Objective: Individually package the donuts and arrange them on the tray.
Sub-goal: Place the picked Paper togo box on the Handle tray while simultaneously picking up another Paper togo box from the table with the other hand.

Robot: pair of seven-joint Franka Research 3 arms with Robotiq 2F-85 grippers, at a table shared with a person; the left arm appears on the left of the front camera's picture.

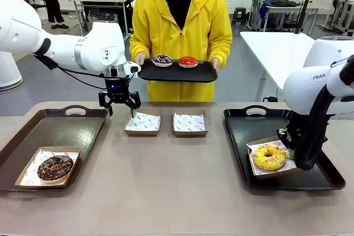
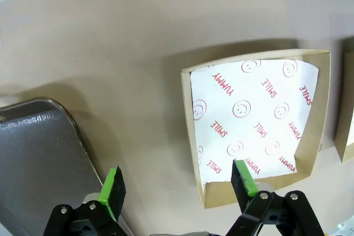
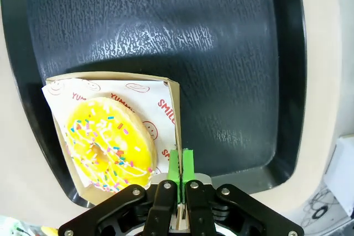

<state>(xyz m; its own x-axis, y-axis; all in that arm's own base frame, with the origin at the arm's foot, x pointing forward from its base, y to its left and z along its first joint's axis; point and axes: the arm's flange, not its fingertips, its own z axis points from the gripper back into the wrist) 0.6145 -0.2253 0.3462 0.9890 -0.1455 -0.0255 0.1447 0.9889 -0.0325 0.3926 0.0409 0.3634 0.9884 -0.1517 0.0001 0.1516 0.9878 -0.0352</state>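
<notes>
Lower right of the front frame, the soft, easily smeared yellow donut (image 1: 269, 157) sits in a light cardboard box (image 3: 176, 114) on the black tray (image 1: 249, 136), best moved by the box rim, which the right hand (image 3: 180, 164) pinches shut, while the left hand (image 2: 177, 176) gapes above an empty box (image 2: 254, 125).
</notes>
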